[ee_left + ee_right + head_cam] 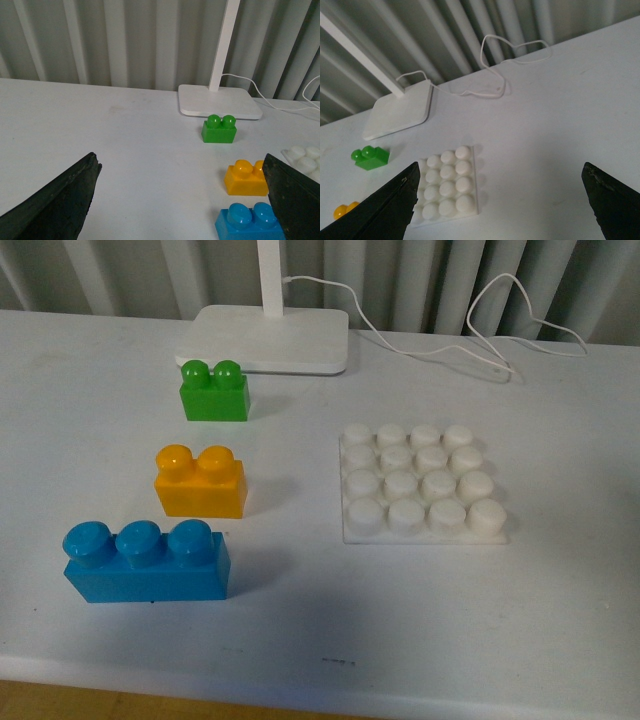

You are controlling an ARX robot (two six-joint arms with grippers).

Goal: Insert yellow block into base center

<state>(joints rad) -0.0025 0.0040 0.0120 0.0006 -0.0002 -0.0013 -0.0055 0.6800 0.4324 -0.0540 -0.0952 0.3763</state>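
Front view
- Arms: neither shows here.
- Target piece: orange-yellow plastic two-stud brick (200, 485), upright on the white table (400, 630), studs up, nothing touching it.
- Neighbours: green two-stud brick (214, 392) behind it, longer blue three-stud brick (147, 562) in front. Both stand near it but apart.
- Destination: flat white square plate with a four-by-four grid of studs (420, 538), to the block's right with open table between. All its studs are bare.
- Background: white lamp stand (268, 338) with a trailing cable (470, 358), well behind.
- Handling (my guess): light, hollow and rigid. The glossy walls are likely a bit slippery, and it is not fragile.
- Grip (my guess): across the two long flat sides, below the studs. Keep it level and the underside free, so it can seat on the middle four studs.

Left wrist view
- Left gripper (180, 165): dark fingers (55, 205) spread wide, nothing between them.
- Block: ahead, near one finger, with the green brick beyond it and the blue brick closer in.

Right wrist view
- Right gripper (500, 172): fingers wide apart and empty.
- Block: only a corner shows at the frame edge. The plate lies near one finger.
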